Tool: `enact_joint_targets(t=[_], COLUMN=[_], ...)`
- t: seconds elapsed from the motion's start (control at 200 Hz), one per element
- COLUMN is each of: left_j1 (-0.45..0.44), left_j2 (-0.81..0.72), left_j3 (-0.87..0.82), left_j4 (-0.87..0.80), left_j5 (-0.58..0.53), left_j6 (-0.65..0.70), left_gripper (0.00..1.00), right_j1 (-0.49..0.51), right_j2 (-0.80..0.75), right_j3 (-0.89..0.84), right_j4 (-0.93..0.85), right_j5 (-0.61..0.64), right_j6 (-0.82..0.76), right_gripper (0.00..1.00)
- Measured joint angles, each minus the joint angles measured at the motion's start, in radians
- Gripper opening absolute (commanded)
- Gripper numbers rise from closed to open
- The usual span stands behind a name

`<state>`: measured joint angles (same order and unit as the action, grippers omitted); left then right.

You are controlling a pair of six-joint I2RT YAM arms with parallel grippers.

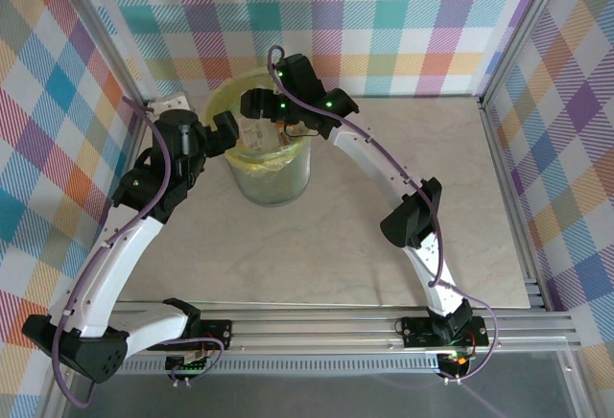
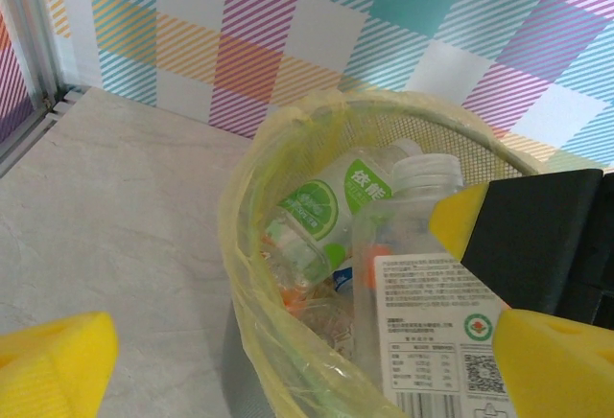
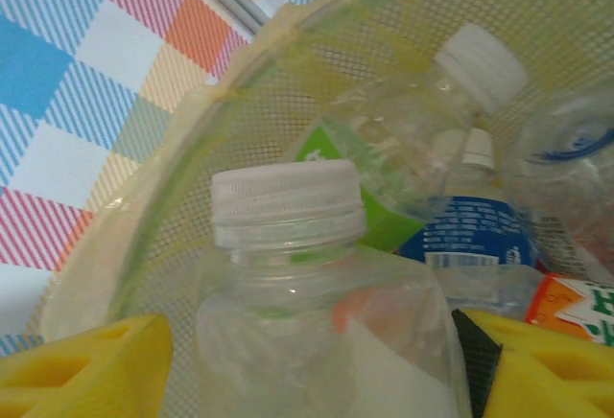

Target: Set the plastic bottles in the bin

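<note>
bin [image 1: 273, 180]: one; white-capped bottle [image 3: 288, 245] between right gripper [image 3: 317, 368] pads: one

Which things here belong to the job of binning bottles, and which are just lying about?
Part of the job: the bin; the white-capped bottle at its mouth; the bottles already inside.
Just there: the table; the checked walls; the metal frame.

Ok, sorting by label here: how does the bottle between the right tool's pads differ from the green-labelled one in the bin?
The white-capped bottle stands upright at the rim of the bin, between pads of the right tool; the green-label bottle lies tilted deeper inside. The white-capped bottle's label is white with small print; the green-label bottle's shows a lime. Both are clear plastic.
</note>
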<state>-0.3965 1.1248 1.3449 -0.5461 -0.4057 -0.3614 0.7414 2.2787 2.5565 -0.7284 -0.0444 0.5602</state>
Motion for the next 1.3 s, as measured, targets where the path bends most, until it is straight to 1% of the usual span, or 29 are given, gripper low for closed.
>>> enact_joint_targets(t=[0.375, 0.46, 0.62, 0.73, 0.805, 0.835, 0.89, 0.955, 1.03, 1.15, 1.3], left_j1=[0.000, 0.000, 0.000, 0.000, 0.000, 0.000, 0.003, 0.010, 0.024, 0.045, 0.064], left_j2=[0.011, 0.013, 0.013, 0.013, 0.013, 0.013, 0.011, 0.003, -0.023, -0.084, -0.185], left_j3=[0.000, 0.000, 0.000, 0.000, 0.000, 0.000, 0.000, -0.003, -0.025, -0.087, -0.226], left_j4=[0.000, 0.001, 0.000, 0.000, -0.001, -0.002, -0.003, -0.005, -0.006, -0.023, -0.024], left_j5=[0.004, 0.004, 0.004, 0.002, -0.005, -0.009, -0.019, -0.034, -0.055, -0.103, -0.166], left_j6=[0.014, 0.014, 0.014, 0.014, 0.014, 0.014, 0.014, 0.014, 0.013, 0.008, -0.010], left_gripper=[1.00, 1.00, 1.00, 1.00, 1.00, 1.00, 1.00, 1.00, 1.00, 1.00, 1.00], right_j1=[0.000, 0.000, 0.000, 0.000, 0.000, 0.000, 0.000, 0.000, 0.000, 0.000, -0.006], right_j2=[-0.051, -0.065, -0.077, -0.097, -0.128, -0.145, -0.192, -0.284, -0.425, -0.672, -0.961], right_j3=[0.000, 0.000, 0.000, 0.004, 0.004, 0.002, -0.022, -0.108, -0.262, -0.587, -1.017], right_j4=[-0.090, -0.113, -0.138, -0.167, -0.195, -0.204, -0.215, -0.214, -0.200, -0.125, -0.030], right_j5=[0.160, 0.201, 0.233, 0.246, 0.259, 0.267, 0.284, 0.311, 0.351, 0.423, 0.528], right_j6=[-0.082, -0.102, -0.143, -0.174, -0.195, -0.202, -0.218, -0.227, -0.237, -0.245, -0.253], right_gripper=[0.79, 0.81, 0.83, 0.89, 0.96, 1.00, 1.00, 1.00, 1.00, 1.00, 1.00])
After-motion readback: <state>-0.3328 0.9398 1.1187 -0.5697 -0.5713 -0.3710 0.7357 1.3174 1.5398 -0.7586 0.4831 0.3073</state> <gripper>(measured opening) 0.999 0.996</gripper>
